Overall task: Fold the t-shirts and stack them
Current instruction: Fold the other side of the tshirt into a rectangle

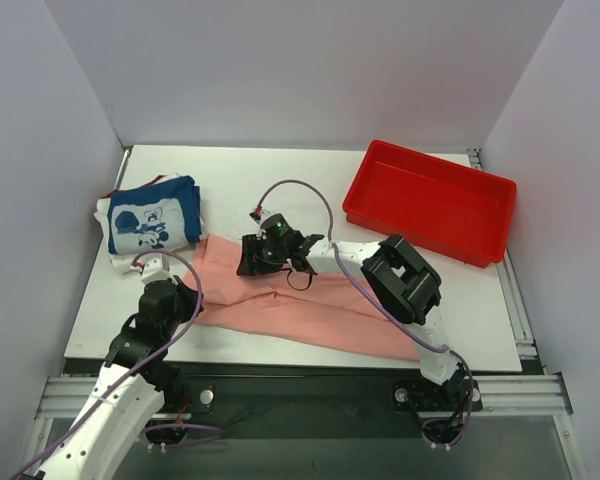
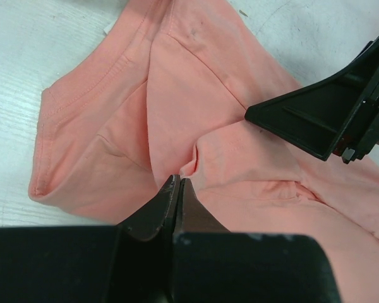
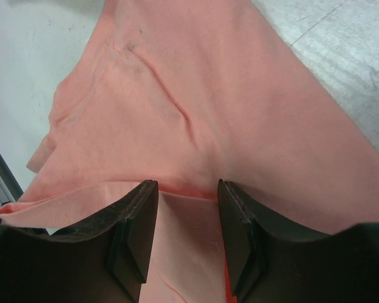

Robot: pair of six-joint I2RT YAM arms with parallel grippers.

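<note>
A salmon-pink t-shirt (image 1: 310,305) lies crumpled across the middle of the table. My left gripper (image 1: 193,288) is at its left end. In the left wrist view the gripper (image 2: 179,180) is shut, pinching a small pucker of the pink shirt (image 2: 177,107) at its tips. My right gripper (image 1: 248,262) is on the shirt's upper left part. Its jaws (image 3: 186,187) stand open over a folded edge of the pink cloth (image 3: 196,95). A folded navy t-shirt with a white mouse print (image 1: 155,215) lies at the back left on white cloth (image 1: 108,212).
A red plastic tray (image 1: 430,200) stands at the back right. The right gripper's black finger (image 2: 316,120) shows close by in the left wrist view. White walls enclose the table on three sides. A purple cable (image 1: 310,190) loops above the right wrist.
</note>
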